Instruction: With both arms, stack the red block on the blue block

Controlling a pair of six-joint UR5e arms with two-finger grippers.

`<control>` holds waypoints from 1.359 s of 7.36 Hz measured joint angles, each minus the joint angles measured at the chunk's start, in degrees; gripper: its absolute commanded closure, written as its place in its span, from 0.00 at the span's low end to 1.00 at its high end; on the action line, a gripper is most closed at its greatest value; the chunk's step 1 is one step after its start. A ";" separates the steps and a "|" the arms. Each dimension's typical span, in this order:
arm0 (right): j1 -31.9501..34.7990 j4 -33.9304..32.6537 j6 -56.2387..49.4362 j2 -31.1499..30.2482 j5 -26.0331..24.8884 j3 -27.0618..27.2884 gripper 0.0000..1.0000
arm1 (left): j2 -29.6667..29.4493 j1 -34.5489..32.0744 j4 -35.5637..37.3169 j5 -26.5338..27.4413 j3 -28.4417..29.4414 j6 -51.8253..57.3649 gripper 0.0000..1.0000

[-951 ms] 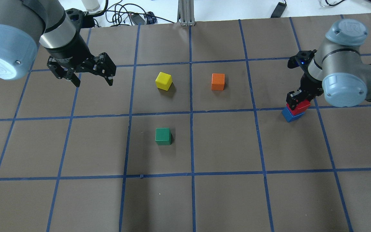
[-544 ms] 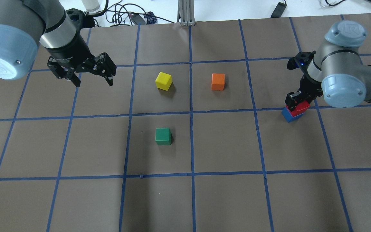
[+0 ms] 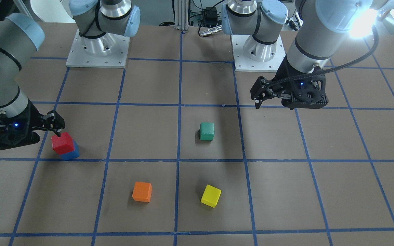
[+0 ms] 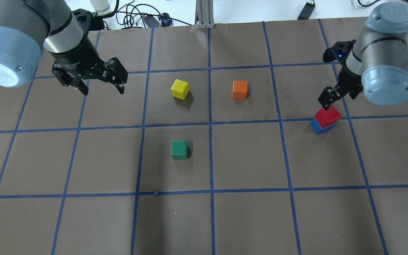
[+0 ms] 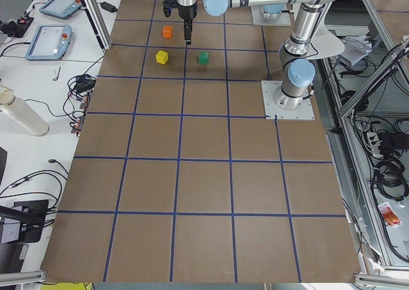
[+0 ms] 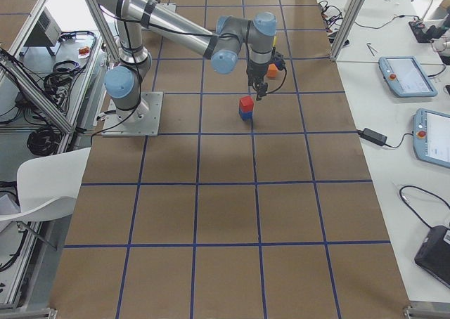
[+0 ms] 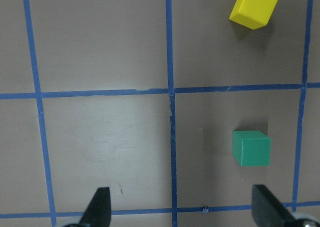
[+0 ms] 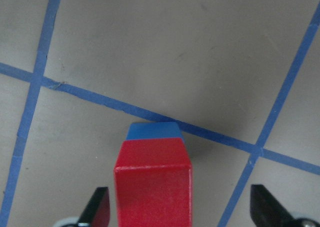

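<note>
The right gripper [image 3: 55, 127] stands wide open and holds nothing. In its wrist view the two fingertips [image 8: 98, 207] sit far apart at the bottom edge, with the red block [image 8: 152, 187] low between them, nearer the left tip. From the front camera one fingertip seems to hover just over the block's top rear corner. Whether it touches is hard to judge there, but the overhead view shows it clear of the block, at about 1 o'clock from it.

The red block [image 4: 328, 115] rests on the blue block [image 4: 316, 126], turned slightly so a strip of blue shows at the 7 o'clock side of the stack in the overhead view. The stack stands at roughly 3 o'clock on the table [image 4: 246, 219], touching a blue tape line of the grid.

The left gripper [image 4: 103, 91] hangs above the table at about 10 o'clock in the overhead view, its fingers spread wide and empty. Its wrist camera looks straight down on grid squares with the yellow and green cubes.

Three other cubes lie in the middle of the table, well apart from both grippers – a yellow cube [image 4: 180, 88] at 12 o'clock, an orange cube [image 4: 239, 89] at 1 o'clock beside it, and a green cube [image 4: 179, 149] at 6 o'clock below the yellow one.
</note>
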 measured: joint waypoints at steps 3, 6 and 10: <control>11.10 7.80 15.59 -4.01 0.37 -6.81 0.00 | 0.14 -0.02 -0.08 0.34 0.30 0.02 0.00; 15.17 19.22 24.00 -5.13 3.90 -15.25 0.00 | 0.43 -0.18 -0.06 0.36 0.66 0.07 0.00; 15.54 19.28 29.17 -4.02 5.24 -16.44 0.00 | 1.96 -0.48 1.73 0.04 0.58 -0.54 0.00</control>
